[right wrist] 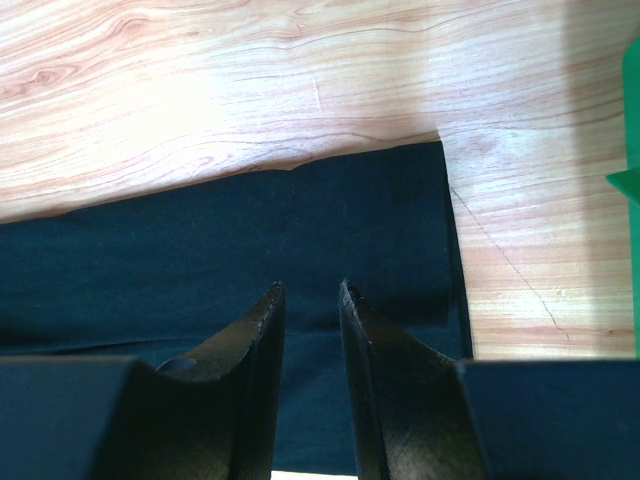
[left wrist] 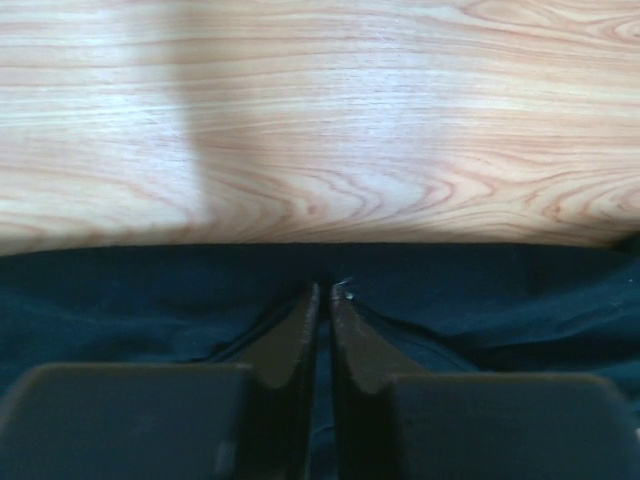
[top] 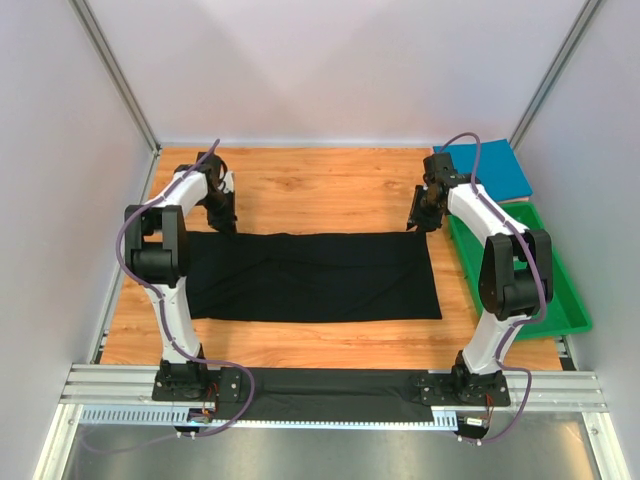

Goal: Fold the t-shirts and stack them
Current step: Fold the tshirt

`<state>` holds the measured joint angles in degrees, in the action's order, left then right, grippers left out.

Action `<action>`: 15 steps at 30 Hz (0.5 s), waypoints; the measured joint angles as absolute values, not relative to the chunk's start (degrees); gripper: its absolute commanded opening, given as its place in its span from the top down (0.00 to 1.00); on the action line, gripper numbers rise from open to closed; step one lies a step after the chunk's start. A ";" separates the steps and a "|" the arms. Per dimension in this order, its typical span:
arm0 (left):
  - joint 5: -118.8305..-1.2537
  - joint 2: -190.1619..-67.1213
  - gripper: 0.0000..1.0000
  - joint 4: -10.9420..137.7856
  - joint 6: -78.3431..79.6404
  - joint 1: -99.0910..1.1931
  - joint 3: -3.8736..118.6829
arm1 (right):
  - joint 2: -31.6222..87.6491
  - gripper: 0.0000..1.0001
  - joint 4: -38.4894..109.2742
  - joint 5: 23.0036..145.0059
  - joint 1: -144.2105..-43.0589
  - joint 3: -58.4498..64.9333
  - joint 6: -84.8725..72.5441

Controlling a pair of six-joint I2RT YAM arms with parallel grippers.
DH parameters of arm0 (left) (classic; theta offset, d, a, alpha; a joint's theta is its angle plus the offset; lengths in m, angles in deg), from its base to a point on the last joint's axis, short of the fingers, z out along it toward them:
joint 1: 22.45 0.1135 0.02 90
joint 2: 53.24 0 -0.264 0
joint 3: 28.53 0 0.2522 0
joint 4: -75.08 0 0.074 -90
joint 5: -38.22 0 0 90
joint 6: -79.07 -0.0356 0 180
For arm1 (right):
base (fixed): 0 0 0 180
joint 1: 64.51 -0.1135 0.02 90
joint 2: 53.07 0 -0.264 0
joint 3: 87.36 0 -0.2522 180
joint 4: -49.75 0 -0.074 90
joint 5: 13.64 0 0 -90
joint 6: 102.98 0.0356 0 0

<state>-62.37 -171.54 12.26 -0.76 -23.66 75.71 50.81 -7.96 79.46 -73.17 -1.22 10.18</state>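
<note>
A black t-shirt lies flat on the wooden table as a long strip folded across its width. My left gripper sits at the strip's far edge, some way in from the left corner. In the left wrist view its jaws are pressed almost together, with the black cloth puckering toward the tips. My right gripper hovers at the far right corner. Its fingers stand a little apart over flat black cloth, with nothing pinched. A teal-blue t-shirt lies folded at the back right corner.
A green plastic tray stands along the right edge, beside the right arm; its rim shows in the right wrist view. A dark cloth strip lies between the arm bases at the near edge. White walls close in three sides.
</note>
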 measured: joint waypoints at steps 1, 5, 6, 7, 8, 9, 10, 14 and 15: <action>-62.41 -171.54 0.94 12.22 -0.65 -23.84 75.71 | 50.79 0.70 -7.96 79.46 -73.17 -1.22 10.20; -62.61 -171.54 1.00 11.56 -0.54 -23.97 75.73 | 50.28 0.69 -7.89 79.43 -73.17 -0.67 10.46; -62.63 -171.54 1.00 11.36 -0.39 -23.97 75.73 | 49.76 0.70 -7.96 79.41 -73.17 -0.24 10.62; -62.63 -171.54 1.00 11.23 -0.28 -23.95 75.73 | 49.10 0.70 -7.93 79.41 -73.17 0.25 10.77; -62.59 -171.54 1.00 11.15 0.05 -23.95 75.73 | 48.58 0.69 -8.06 79.37 -73.17 0.57 10.81; -62.41 -171.45 1.00 10.97 0.49 -23.95 75.73 | 47.81 0.70 -8.09 79.28 -73.17 1.01 10.94; -62.15 -171.23 1.00 10.75 0.86 -23.97 75.71 | 47.05 0.70 -8.15 79.19 -73.17 1.32 11.05; -61.26 -168.43 1.00 10.38 2.52 -24.34 74.12 | 43.53 0.70 -8.76 78.80 -73.17 2.56 11.80; -61.06 -167.41 1.00 10.27 2.89 -24.47 73.46 | 42.48 0.70 -8.96 78.80 -73.17 2.93 12.06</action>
<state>-61.06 -167.41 10.27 2.89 -24.47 73.46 42.48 -8.96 78.80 -73.17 2.93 12.06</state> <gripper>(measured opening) 0.006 0.303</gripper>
